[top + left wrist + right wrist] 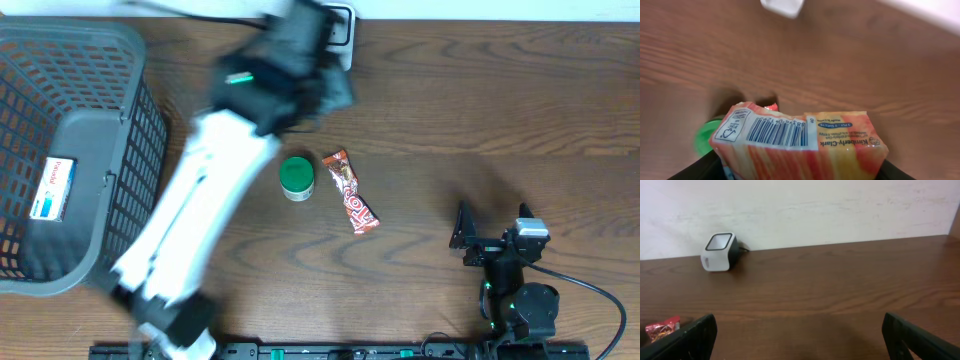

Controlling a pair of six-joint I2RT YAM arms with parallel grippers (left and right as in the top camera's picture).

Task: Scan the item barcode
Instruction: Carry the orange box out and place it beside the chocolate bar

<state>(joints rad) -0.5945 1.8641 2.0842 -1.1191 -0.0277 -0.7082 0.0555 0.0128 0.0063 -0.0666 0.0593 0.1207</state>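
Tissue pack [800, 145] lay crosswise in the wrist view, barcode toward the camera, clamped in my left gripper [305, 55]. I counted one pack and one scanner [719, 252]; right gripper [800, 335] gaped.

One grey mesh basket [100, 40] stands at the left, with one white-and-blue packet [52, 188] inside. Mid-table are one green-lidded jar [296, 177] and one red candy bar [350, 192]. One barcode scanner [719, 252] sits at the far edge. There is one Kimberly-Clark tissue pack [800, 145].

L arm [200, 215] stretched diag. from its base at the near edge up twd the far side, blurred in overhead. L pincer [300, 50] part-closed, jaws clamped on a packet [800, 145]. R arm [515, 290] folded low by its base. R pincer [490, 228] level, jaws wide apart.
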